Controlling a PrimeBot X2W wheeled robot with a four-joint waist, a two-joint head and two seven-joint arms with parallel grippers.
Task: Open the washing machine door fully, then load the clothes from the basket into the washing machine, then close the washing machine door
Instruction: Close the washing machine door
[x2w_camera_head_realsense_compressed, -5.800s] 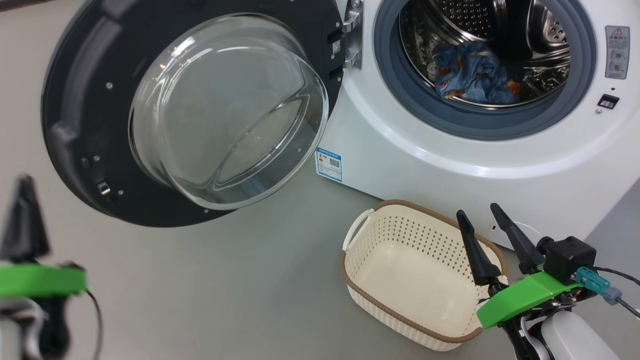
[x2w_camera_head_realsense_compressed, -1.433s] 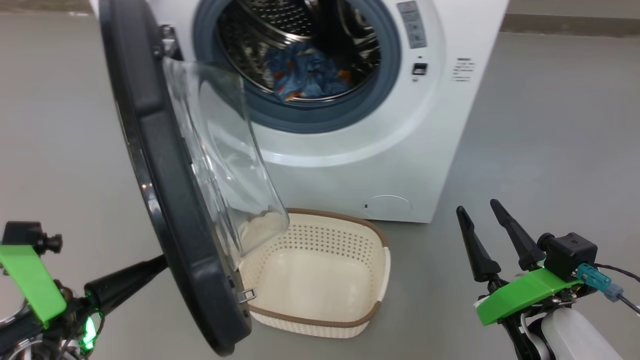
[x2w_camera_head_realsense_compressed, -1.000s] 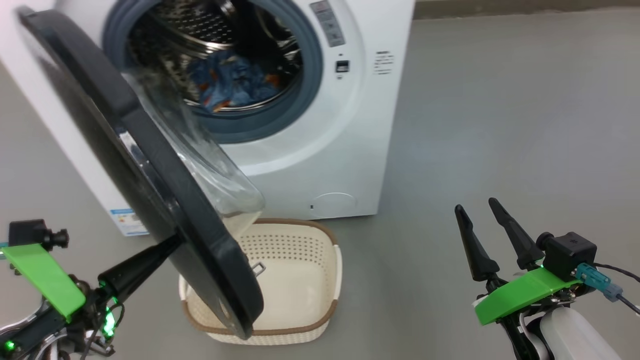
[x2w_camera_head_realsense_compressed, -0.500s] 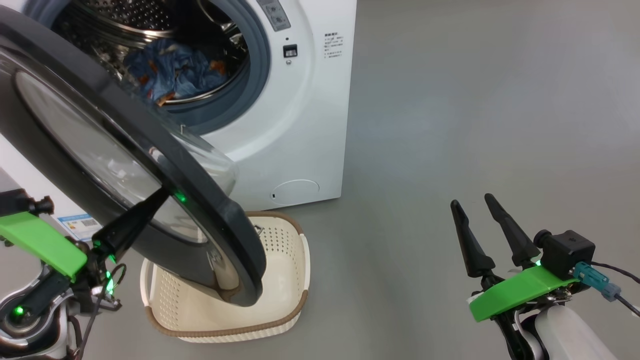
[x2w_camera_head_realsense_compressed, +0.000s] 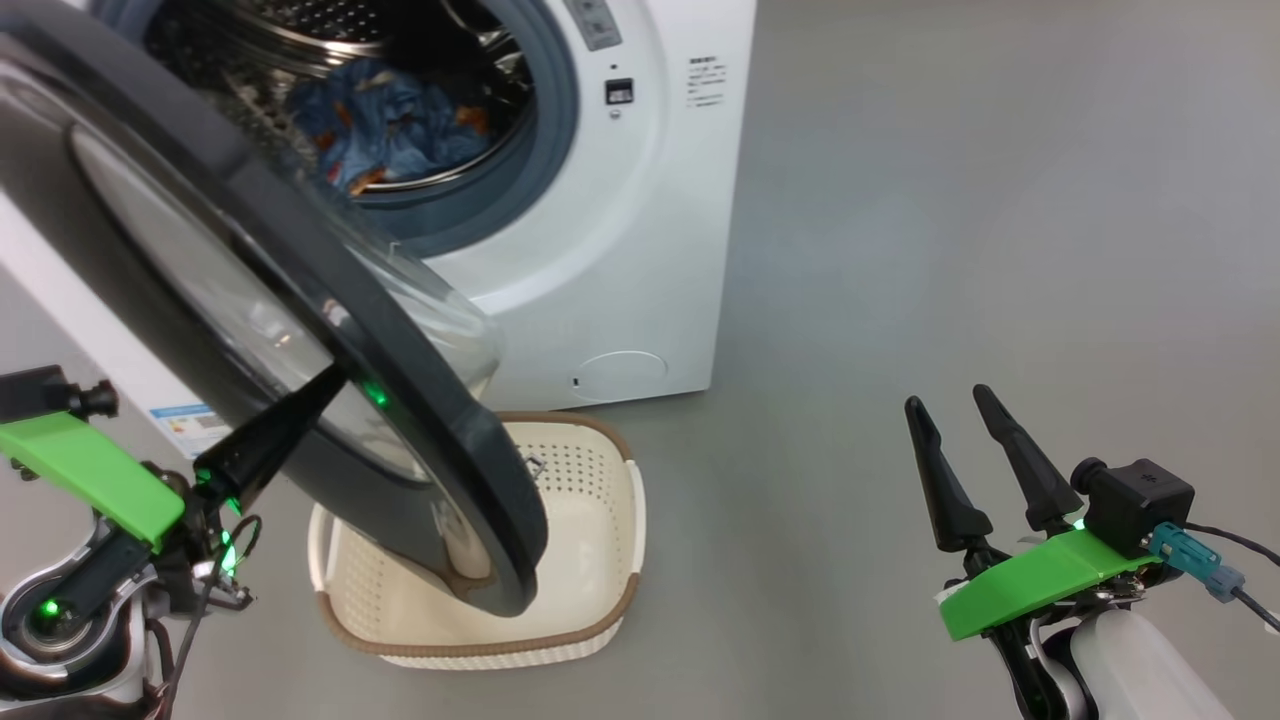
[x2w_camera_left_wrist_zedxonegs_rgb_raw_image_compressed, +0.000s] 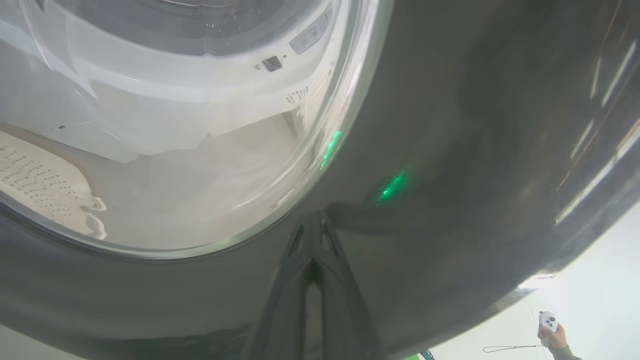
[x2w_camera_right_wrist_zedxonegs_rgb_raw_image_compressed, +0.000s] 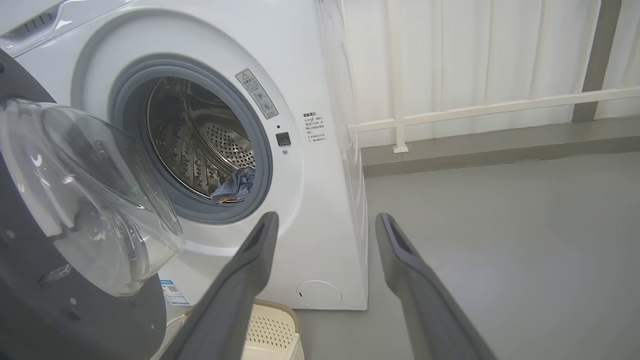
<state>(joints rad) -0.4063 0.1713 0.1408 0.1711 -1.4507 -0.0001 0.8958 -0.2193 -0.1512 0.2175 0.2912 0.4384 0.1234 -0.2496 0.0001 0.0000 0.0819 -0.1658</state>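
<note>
Washing machine door (x2w_camera_head_realsense_compressed: 230, 290) is seen swung about halfway shut, its glossy outer face turned toward the left gripper (x2w_camera_head_realsense_compressed: 312, 392). The 2 fingers (x2w_camera_left_wrist_zedxonegs_rgb_raw_image_compressed: 290, 280) are clenched together on nothing, tips set against the black ring just outside the window. The washing machine (x2w_camera_head_realsense_compressed: 600, 250) lies beyond the door, so a push along the fingers is judged to close it (the left arm is nearer). The clothes (x2w_camera_head_realsense_compressed: 390, 120) are lodged in the drum, the basket (x2w_camera_head_realsense_compressed: 632, 585) sits emptied below, and the right gripper (x2w_camera_head_realsense_compressed: 945, 400) is held spread, well apart.
</note>
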